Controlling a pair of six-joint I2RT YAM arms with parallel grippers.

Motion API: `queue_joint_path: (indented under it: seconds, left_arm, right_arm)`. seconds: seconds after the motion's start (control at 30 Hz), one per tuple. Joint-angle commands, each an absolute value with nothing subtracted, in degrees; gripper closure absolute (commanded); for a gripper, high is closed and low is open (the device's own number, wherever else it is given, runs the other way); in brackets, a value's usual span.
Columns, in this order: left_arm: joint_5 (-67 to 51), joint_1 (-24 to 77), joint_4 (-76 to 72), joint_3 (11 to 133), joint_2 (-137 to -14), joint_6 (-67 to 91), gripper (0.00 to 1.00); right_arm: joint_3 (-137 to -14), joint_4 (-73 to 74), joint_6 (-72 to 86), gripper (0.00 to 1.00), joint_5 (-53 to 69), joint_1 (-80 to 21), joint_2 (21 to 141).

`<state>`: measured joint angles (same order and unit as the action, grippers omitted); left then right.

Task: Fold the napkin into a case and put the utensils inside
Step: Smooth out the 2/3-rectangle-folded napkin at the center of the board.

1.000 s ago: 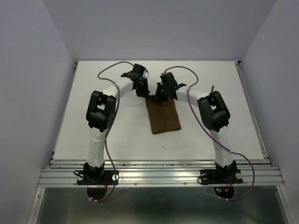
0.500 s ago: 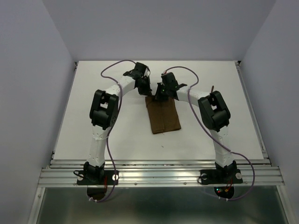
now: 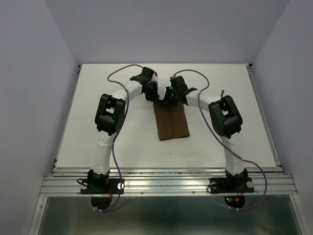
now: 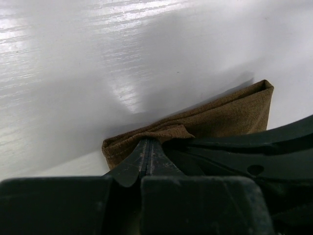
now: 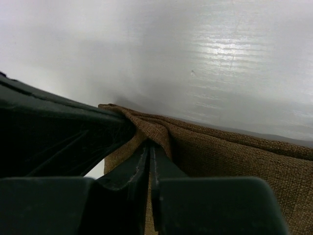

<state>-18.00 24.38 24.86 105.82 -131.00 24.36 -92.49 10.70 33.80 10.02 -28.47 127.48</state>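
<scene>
Overhead view: the dark brown soft cloth napkin [image 3: 170, 121], folded into a narrow, layered rectangular strip, lies flat at the middle of the white flat table [image 3: 122, 142]. Its long axis runs from the far side toward my bases, and a lengthwise seam shows down its centre. Both of my arms reach forward and inward and meet at the strip's far short edge. My left gripper [image 3: 154, 97] is at the far left corner and my right gripper [image 3: 167, 99] is just beside it, nearer the centre of that edge.

Left wrist view: the fingers of my left gripper [image 4: 148, 143] are pressed together, pinching a small raised pucker of the napkin [image 4: 220, 117] at its edge. The black body of my right gripper [image 4: 254, 147] crosses the lower right of this view, over the cloth.

Right wrist view: my right gripper [image 5: 149, 146] is likewise clamped on a lifted fold of the napkin [image 5: 220, 152], with only a thin slit between the fingers. My left gripper [image 5: 49, 137] fills the left side, close beside the same fold.
</scene>
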Motion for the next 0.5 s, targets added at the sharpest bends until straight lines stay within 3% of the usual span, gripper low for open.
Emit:
queue_joint_path:
  seconds: [0.0, 0.03, 0.2, 0.47]
  left_arm:
    - [-19.16, 24.78, 24.17, 108.28, -132.10, 23.64, 1.00]
    - [-19.07, 24.70, 24.17, 108.11, -132.19, 23.64, 1.00]
    - [-19.33, 24.70, 23.47, 106.52, -132.10, 23.82, 1.00]
    - [-19.86, 24.70, 23.38, 107.49, -131.92, 24.26, 1.00]
  right_arm:
    - [-91.23, 12.65, 32.43, 0.87, 11.34, -27.77, 122.70]
    - [-90.97, 13.18, 32.26, 0.82, 10.90, -27.77, 121.04]
    - [-89.03, 14.58, 29.45, 0.79, 2.74, -27.77, 117.51]
    - [-92.28, 17.75, 26.02, 0.73, 1.93, -27.77, 120.58]
